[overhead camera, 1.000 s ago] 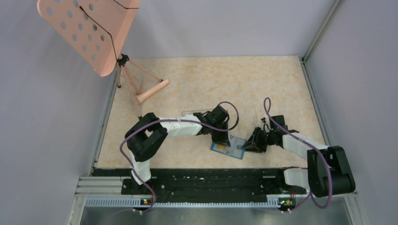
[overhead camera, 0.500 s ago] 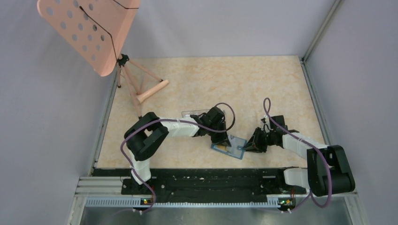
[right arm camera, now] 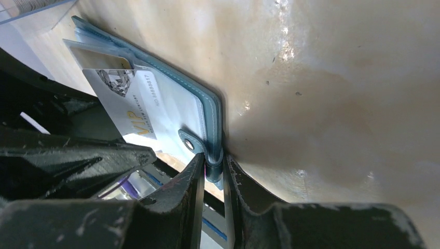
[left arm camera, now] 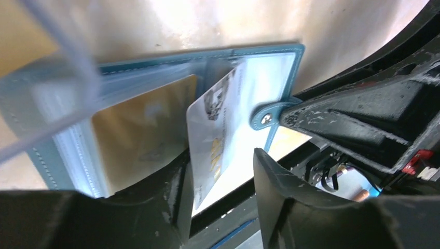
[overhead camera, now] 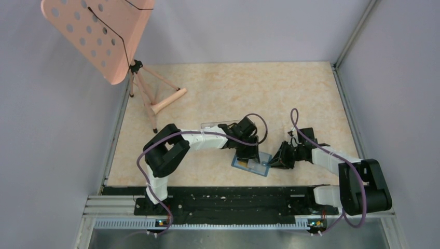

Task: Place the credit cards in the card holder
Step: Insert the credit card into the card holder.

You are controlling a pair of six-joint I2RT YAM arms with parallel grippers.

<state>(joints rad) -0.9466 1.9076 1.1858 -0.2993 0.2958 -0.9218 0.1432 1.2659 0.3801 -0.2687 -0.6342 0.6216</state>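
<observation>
Left end effector around "VIP" card

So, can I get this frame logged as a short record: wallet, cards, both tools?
wallet: open, lying on the table in front of the arms
right tool: shut on the wallet's edge, beside the snap tab
left tool: open, a finger on either side of the white card
white card: top end at a wallet pocket, most of it sticking out
yellow card: appears seated in a clear pocket
task state: white card not yet fully in
</observation>
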